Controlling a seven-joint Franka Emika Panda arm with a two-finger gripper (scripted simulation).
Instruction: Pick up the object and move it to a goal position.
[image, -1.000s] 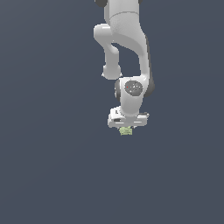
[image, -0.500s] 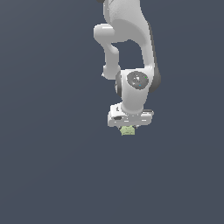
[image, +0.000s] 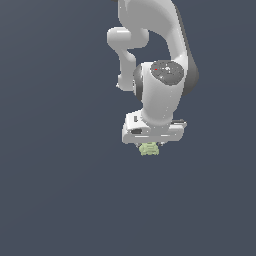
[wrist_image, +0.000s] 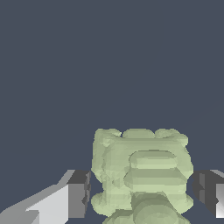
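The object (image: 149, 148) is a small pale yellow-green lumpy item just under the white gripper (image: 150, 145) in the exterior view, partly hidden by the hand. In the wrist view the object (wrist_image: 142, 175) fills the gap between the two dark fingertips (wrist_image: 78, 194), which press on its two sides. The gripper (wrist_image: 142, 194) is shut on the object. I cannot tell how high it is above the floor.
A plain dark grey-blue surface (image: 60, 200) lies all around. The white arm (image: 160, 65) rises from the gripper toward the top of the exterior view. No other objects show.
The gripper and the object have shifted slightly toward the exterior view's right together. The arm's upper joints have swung rightward over the hand.
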